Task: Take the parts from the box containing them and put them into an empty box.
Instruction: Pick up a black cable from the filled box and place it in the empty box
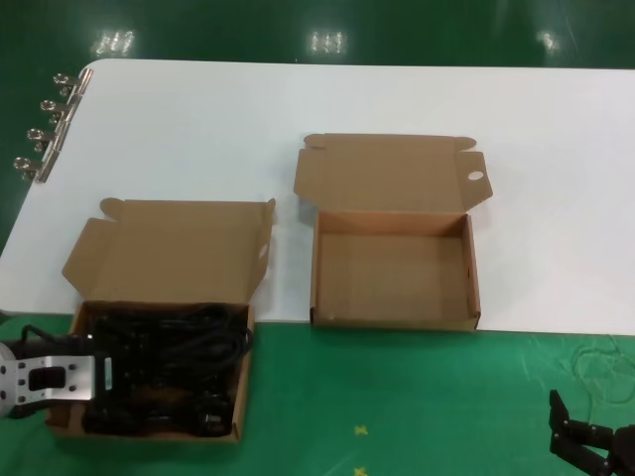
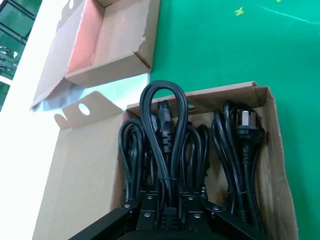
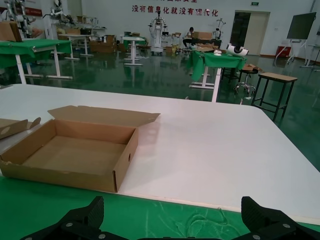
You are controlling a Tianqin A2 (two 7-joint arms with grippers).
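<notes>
While gripping cables (image 2: pixel 167 165), left tool (image 2: pixel 165 212).

1. The parts (image 2: pixel 170 150) are black power cables bundled in long coils, lying side by side in their box; one plug faces up at one end.
2. The box containing them (image 1: pixel 169 260) is shallow brown cardboard, lid open, at the near-left of the white surface, overhanging its near edge.
3. The empty box (image 1: pixel 392 268), lid open with a round hole in one ear flap, sits at the near edge, right of the full one.
</notes>
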